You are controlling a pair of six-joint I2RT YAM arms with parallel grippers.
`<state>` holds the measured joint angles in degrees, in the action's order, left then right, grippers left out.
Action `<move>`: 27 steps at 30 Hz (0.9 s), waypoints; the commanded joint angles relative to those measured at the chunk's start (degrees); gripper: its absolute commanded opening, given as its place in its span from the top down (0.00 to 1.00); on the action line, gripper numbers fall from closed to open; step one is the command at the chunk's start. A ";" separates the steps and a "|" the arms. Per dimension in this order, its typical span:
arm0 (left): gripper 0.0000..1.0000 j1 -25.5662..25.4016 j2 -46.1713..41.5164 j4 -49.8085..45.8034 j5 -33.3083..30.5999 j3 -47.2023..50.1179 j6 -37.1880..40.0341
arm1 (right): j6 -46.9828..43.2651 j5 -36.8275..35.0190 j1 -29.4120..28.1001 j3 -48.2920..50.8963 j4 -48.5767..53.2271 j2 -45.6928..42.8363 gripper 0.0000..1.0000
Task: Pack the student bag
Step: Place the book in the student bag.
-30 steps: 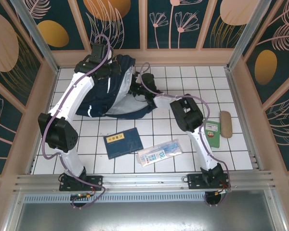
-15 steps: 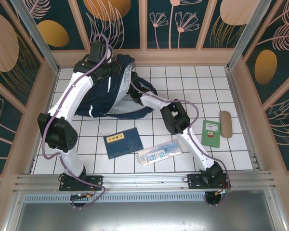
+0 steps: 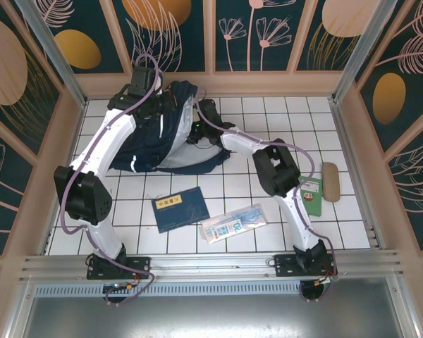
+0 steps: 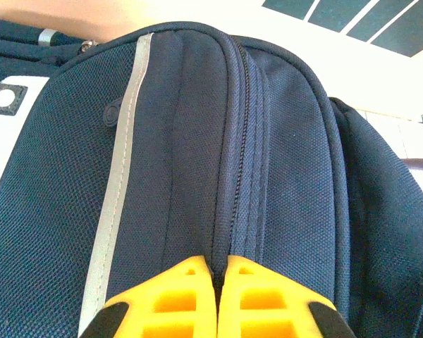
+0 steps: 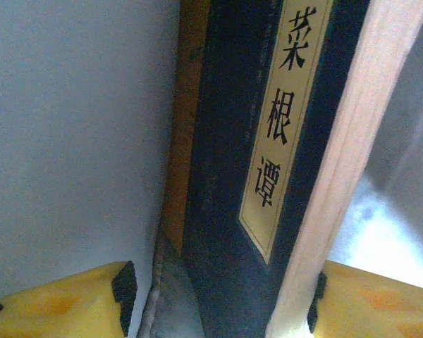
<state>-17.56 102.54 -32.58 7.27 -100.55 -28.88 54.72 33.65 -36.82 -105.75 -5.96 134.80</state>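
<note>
Lying left of centre on the white tiled table, near the back wall, the student bag is slumping under both arms, which are hiding much of it. The left gripper is pressing its yellow fingers tight together on the bag's zip seam, pinching a ridge of the navy fabric. How much cloth is caught is hidden by the fingers themselves.

The right gripper is reaching into the bag's mouth, and from above its tips are disappearing behind the rim. In its wrist view the fingers are standing well apart on either side of a dark book with a cream label of Chinese characters. Only their corners are showing, and whether either is touching the cover is hard to tell. Pale lining is blurring the left of that view.

Nearer the bases, a blue book and a clear packet are lying flat. A green book is partly covered by the right arm, with a tan case just beside it.
</note>
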 commanded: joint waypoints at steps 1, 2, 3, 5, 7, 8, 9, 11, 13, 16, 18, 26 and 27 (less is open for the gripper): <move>1.00 0.51 -4.01 7.13 -0.32 1.88 -3.48 | -2.67 3.56 0.66 1.15 -1.66 -1.59 0.51; 1.00 0.56 -3.96 7.72 -0.18 2.65 -3.84 | -2.96 4.18 0.75 0.43 -1.30 -0.62 0.56; 1.00 0.57 -4.79 8.40 -0.30 3.57 -4.26 | -2.98 4.75 0.74 -0.26 -0.62 0.44 0.59; 1.00 0.54 -6.24 9.34 -0.37 5.09 -4.90 | -2.68 6.01 0.89 -0.75 -1.16 2.17 0.70; 1.00 0.54 -6.69 9.63 -0.41 5.92 -5.42 | -2.60 6.17 0.99 -0.84 -2.41 3.34 0.86; 1.00 0.57 -6.89 9.64 -0.33 6.19 -5.74 | -2.36 6.34 1.01 -1.18 -2.95 3.94 0.92; 1.00 0.56 -7.15 9.79 -0.10 6.41 -6.05 | -2.00 6.51 0.96 -1.78 -3.32 4.59 0.97; 1.00 0.59 -7.60 10.06 0.03 6.92 -6.52 | -0.90 6.78 0.87 -3.29 -4.14 6.04 1.00; 1.00 0.57 -7.88 10.08 0.15 7.04 -6.88 | 0.13 6.69 0.54 -5.82 -4.44 7.86 1.00; 1.00 0.54 -7.97 10.03 1.03 6.70 -7.53 | 1.73 6.08 -0.39 -11.18 -3.45 11.34 1.00; 1.00 0.52 -7.96 9.90 1.84 6.35 -7.81 | 2.34 5.20 -1.38 -15.76 -1.89 13.84 1.00; 1.00 0.53 -6.54 8.04 2.24 4.24 -4.38 | 6.23 1.07 -2.79 -23.71 1.61 18.06 0.56; 1.00 0.59 -5.95 6.98 1.40 3.21 -3.44 | 5.23 0.63 -2.74 -23.48 3.25 17.31 0.52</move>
<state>-17.28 97.97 -27.24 8.67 -93.45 -34.11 59.70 36.34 -39.05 -127.48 -6.24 151.94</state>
